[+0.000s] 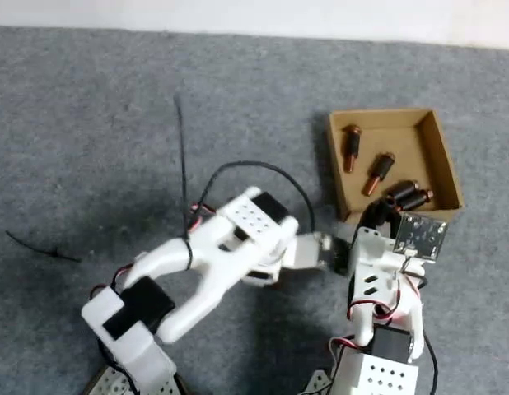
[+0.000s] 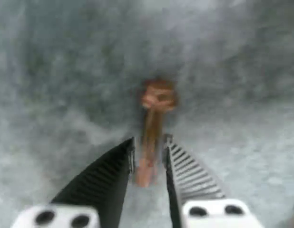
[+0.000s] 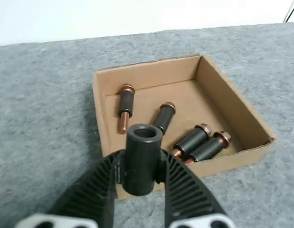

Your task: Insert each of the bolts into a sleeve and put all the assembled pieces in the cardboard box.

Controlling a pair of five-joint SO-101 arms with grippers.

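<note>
Left fingers (image 2: 105, 180) straddled a copper bolt (image 2: 156, 97) at its shank on the grey worktop (image 2: 52, 71). Right fingers (image 3: 185, 185) clamped a black sleeve (image 3: 143, 142), bore upward, near the cardboard box (image 3: 151, 70), which held four assembled pieces (image 3: 192, 140) lying loose on its floor

There's the grey carpet (image 1: 81, 132), spread wide under it all. Along the carpet's far edge runs a pale white band (image 1: 238, 15). Toward the carpet's middle, a long thin black strip (image 1: 181, 148) sticks out from the left arm. Nearer the carpet's left edge, a shorter black strip (image 1: 42, 248) lies at a slant.
</note>
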